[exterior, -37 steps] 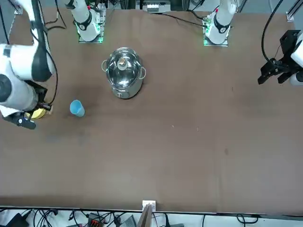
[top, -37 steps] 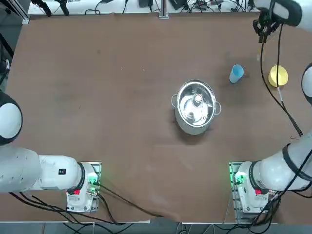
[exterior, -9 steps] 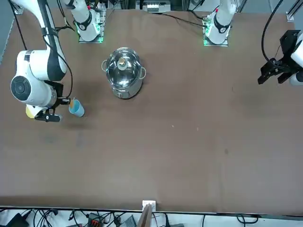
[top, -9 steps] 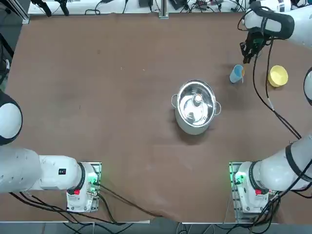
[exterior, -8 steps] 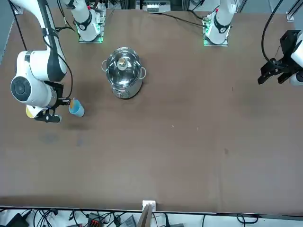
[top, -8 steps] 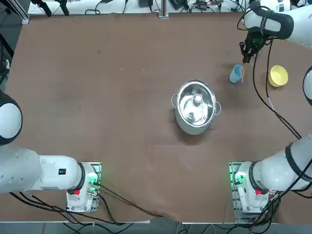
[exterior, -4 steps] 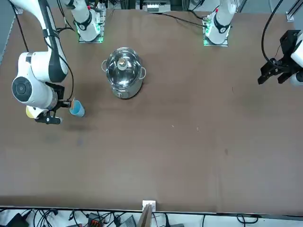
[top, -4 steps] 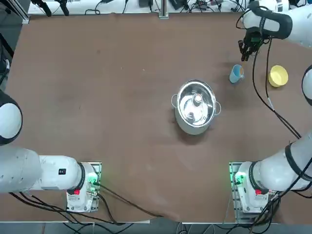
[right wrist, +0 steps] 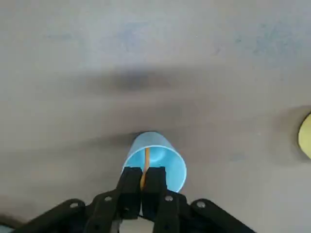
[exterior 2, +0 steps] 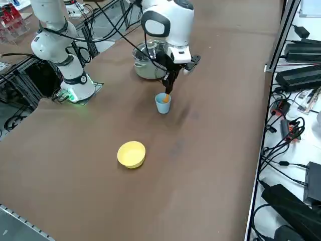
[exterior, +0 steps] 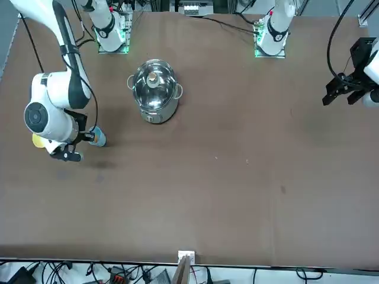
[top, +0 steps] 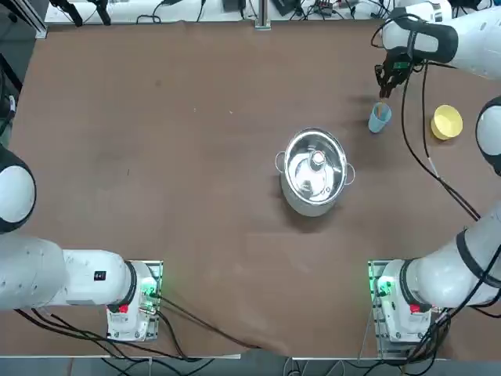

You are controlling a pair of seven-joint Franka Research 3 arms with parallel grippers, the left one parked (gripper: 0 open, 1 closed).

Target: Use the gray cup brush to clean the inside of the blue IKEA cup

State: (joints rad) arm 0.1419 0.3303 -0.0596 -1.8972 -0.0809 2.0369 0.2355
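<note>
Above the blue cup (right wrist: 163, 150), R gripper (right wrist: 142, 182) has its fingers clamped on the brush (right wrist: 146, 160), orange handle reaching to the cup's mouth; brush head hidden. Cup's upright on the table (exterior 2: 210, 100), between pot (top: 309, 176) & yellow bowl (top: 446, 122), nearer yellow. Pot has its lid (top: 315, 166) on.

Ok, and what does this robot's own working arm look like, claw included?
The right arm is mostly glossy white with rounded segments, dark grey bands and black caps at the joints. Black cables run loosely along it. Its claw is black, with two straight, blocky fingers and small silvery screws on the black parts behind them.
</note>
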